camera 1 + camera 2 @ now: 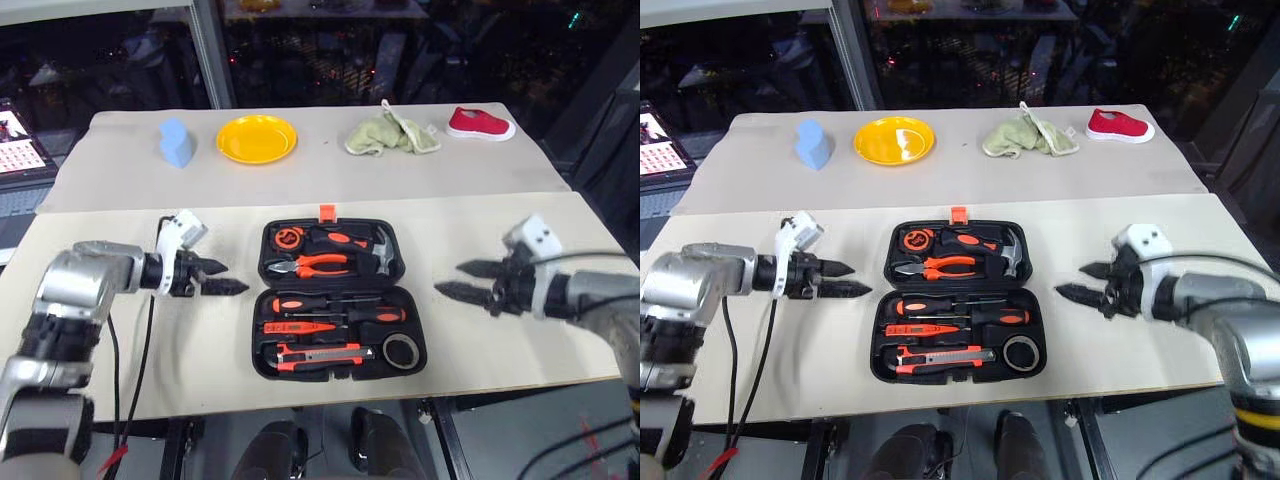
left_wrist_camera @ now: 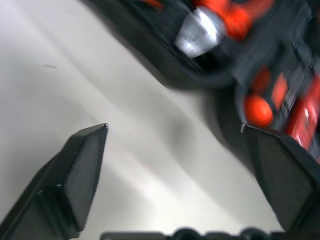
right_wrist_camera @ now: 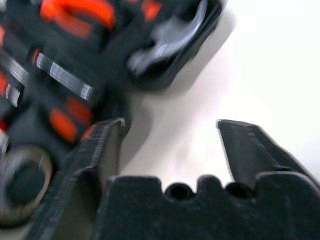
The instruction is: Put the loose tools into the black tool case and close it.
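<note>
The black tool case (image 1: 258, 340) lies open and flat in the middle of the near table, with its orange latch (image 1: 327, 212) at the far edge. In its near half lie two long screwdrivers (image 1: 330, 302), a slim orange tester (image 1: 300, 327), the utility knife (image 1: 318, 352) and the grey tape roll (image 1: 402, 351). The far half holds pliers (image 1: 320, 264) and a hammer (image 1: 378, 252). My left gripper (image 1: 232, 277) hovers open just left of the case and holds nothing. My right gripper (image 1: 450, 278) stands open and empty just right of it. The left wrist view shows its own spread fingers (image 2: 85, 165).
Along the far table sit a blue object (image 1: 176, 142), a yellow plate (image 1: 257, 138), a green cloth (image 1: 390, 133) and a red shoe (image 1: 480, 123). A lit screen (image 1: 18, 140) stands at the far left. Bare tabletop lies on both sides of the case.
</note>
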{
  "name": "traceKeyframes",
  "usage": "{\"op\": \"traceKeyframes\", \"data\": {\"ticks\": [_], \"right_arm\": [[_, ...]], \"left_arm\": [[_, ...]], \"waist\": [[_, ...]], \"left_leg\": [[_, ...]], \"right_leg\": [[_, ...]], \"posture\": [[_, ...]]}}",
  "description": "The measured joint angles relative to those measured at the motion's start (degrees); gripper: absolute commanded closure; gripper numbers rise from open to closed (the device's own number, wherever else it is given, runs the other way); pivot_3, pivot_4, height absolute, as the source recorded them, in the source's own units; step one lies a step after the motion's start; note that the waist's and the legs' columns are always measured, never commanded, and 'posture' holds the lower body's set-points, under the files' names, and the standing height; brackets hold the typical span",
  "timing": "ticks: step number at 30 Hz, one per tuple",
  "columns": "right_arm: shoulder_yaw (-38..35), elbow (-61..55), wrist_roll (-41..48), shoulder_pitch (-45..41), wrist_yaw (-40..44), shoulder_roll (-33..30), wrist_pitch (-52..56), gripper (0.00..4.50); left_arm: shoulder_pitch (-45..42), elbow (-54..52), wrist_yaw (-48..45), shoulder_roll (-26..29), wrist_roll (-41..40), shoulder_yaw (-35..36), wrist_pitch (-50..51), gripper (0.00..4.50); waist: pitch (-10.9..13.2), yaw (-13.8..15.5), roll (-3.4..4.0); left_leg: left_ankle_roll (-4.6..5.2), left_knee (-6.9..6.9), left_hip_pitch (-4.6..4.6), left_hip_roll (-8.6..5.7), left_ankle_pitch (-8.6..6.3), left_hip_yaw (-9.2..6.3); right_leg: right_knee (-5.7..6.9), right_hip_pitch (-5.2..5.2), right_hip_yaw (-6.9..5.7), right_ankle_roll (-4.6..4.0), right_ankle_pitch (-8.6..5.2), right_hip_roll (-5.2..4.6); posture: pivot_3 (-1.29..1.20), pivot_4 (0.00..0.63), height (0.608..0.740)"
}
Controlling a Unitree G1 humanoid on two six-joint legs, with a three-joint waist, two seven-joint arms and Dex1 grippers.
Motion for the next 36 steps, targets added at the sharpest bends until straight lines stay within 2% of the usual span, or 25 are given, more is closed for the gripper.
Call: {"op": "traceKeyframes", "data": {"ticks": [3,6,9,10,23,26,28,29,31,32,33,36], "right_arm": [[2.91,5.59,-0.01,-5.28,-1.20,2.79,2.49,0.99],[5.86,9.80,-0.51,-8.47,-2.18,4.97,3.21,1.71],[7.81,12.52,-1.15,-10.97,-2.41,6.33,3.22,2.67],[8.08,12.79,-1.16,-11.29,-2.36,6.43,3.28,2.69],[9.48,16.38,-1.15,-14.23,-3.25,8.96,6.33,2.69],[9.68,16.71,-1.22,-14.39,-3.35,9.09,6.59,2.69],[10.00,17.37,-1.49,-14.49,-3.64,9.72,6.60,2.69],[10.55,17.78,-1.77,-14.56,-3.69,10.01,6.60,3.23],[11.97,18.80,-2.63,-14.57,-3.70,10.01,6.59,3.70],[12.32,19.09,-2.98,-14.59,-3.58,10.11,6.53,4.24],[12.65,19.13,-3.33,-14.93,-3.45,10.21,6.48,4.48],[13.00,19.39,-3.66,-15.33,-3.39,10.41,6.47,4.48]], "left_arm": [[-3.42,4.73,2.07,-2.45,0.49,-0.82,2.17,0.02],[-5.70,7.41,3.56,-4.31,0.83,-0.92,2.42,0.76],[-6.81,8.93,4.02,-6.46,0.76,-1.04,2.22,1.83],[-6.96,8.93,3.91,-6.65,0.72,-1.16,2.22,2.17],[-8.23,10.22,3.97,-7.35,1.17,-2.63,0.86,2.17],[-8.24,10.20,3.80,-7.51,1.06,-2.75,0.65,2.82],[-8.27,10.03,3.38,-7.94,0.90,-2.82,0.24,3.51],[-8.36,9.94,3.29,-8.19,0.90,-2.90,0.17,4.03],[-8.49,9.98,3.26,-8.15,0.89,-2.86,0.23,4.49],[-8.50,9.99,3.31,-8.16,0.89,-2.82,0.23,4.50],[-8.52,10.06,3.47,-8.16,0.93,-2.81,0.23,4.50],[-8.51,9.82,3.48,-8.16,0.93,-2.87,0.20,4.50]], "waist": [[-0.01,-0.01,-0.01],[-0.02,0.07,0.01],[-0.02,0.13,0.01],[-0.02,0.09,0.01],[-0.02,-0.16,0.02],[-0.03,0.01,0.02],[-0.03,0.00,0.03],[-0.03,-0.05,0.03],[-0.08,-0.03,0.11],[-0.09,0.00,0.12],[-0.09,-0.03,0.13],[-0.10,-0.07,0.12]], "left_leg": [[-0.01,-0.06,-0.14,0.01,0.00,-0.04],[-0.01,-0.08,-0.23,-0.01,0.00,-0.07],[-0.01,-0.04,-0.33,-0.06,-0.01,-0.10],[0.00,-0.04,-0.33,-0.06,-0.01,-0.09],[-0.02,-0.02,-0.28,-0.06,0.00,-0.10],[-0.02,-0.02,-0.29,-0.07,0.00,-0.11],[-0.02,-0.01,-0.28,-0.08,0.00,-0.10],[-0.02,-0.01,-0.28,-0.08,0.00,-0.10],[-0.05,-0.01,-0.21,-0.08,0.02,-0.10],[-0.09,-0.01,-0.20,-0.07,0.04,-0.11],[-0.12,-0.01,-0.18,-0.05,0.05,-0.11],[-0.14,0.00,-0.07,-0.03,0.07,-0.11]], "right_leg": [[-0.01,-0.15,0.00,-0.03,0.01,-0.01],[-0.03,-0.20,-0.01,-0.03,0.01,-0.11],[-0.05,-0.21,-0.06,0.00,0.03,-0.10],[-0.05,-0.21,-0.06,0.01,0.03,-0.10],[-0.01,-0.21,-0.01,0.00,0.04,-0.19],[-0.01,-0.21,-0.03,0.00,0.04,-0.18],[-0.01,-0.20,-0.02,0.00,0.04,-0.20],[-0.01,-0.20,0.00,-0.01,0.04,-0.21],[0.02,-0.16,-0.01,-0.01,0.04,-0.21],[0.04,-0.15,-0.01,-0.03,0.05,-0.21],[0.04,-0.13,0.00,-0.08,0.09,-0.21],[0.06,-0.03,0.00,-0.10,0.10,-0.20]], "posture": [[0.00,0.150,0.740],[0.00,0.150,0.740],[0.00,0.150,0.740],[0.00,0.150,0.740],[0.00,0.150,0.740],[0.00,0.150,0.740],[0.00,0.150,0.740],[0.00,0.150,0.740],[0.00,0.150,0.740],[0.00,0.150,0.740],[0.00,0.150,0.740],[0.00,0.150,0.740]]}}
